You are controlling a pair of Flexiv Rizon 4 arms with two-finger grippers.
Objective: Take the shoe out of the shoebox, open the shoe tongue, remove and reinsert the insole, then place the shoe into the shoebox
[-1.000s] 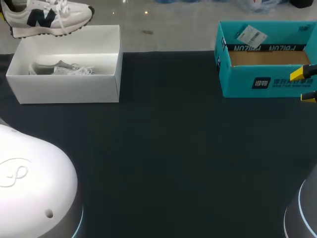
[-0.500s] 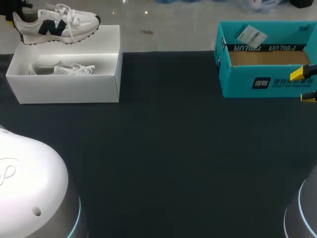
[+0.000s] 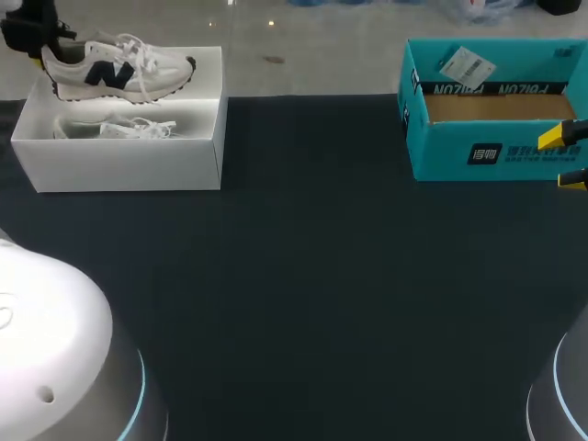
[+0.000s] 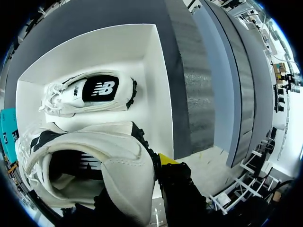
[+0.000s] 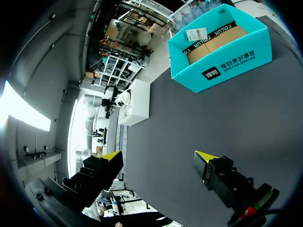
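A white sneaker (image 3: 119,69) with a dark logo hangs level just above the open white shoebox (image 3: 129,165) at the far left. My left gripper (image 3: 32,37) is shut on its heel; in the left wrist view the heel collar (image 4: 123,161) sits between the fingers of that gripper (image 4: 142,184), one yellow tip showing. A second white sneaker (image 3: 119,129) stands on its sole inside the shoebox (image 4: 156,71), also visible below the held sneaker (image 4: 90,92). My right gripper (image 3: 565,158) stands open at the right edge, empty (image 5: 158,161).
An open teal cardboard box (image 3: 487,110) stands at the back right, just beside my right gripper, with a label on its far flap; it lies ahead of that gripper (image 5: 222,47). A dark mat (image 3: 312,276) covers the table between the two boxes.
My left gripper has carried the held sneaker rightward and downward, bringing it over the white shoebox. The right arm has stayed still.
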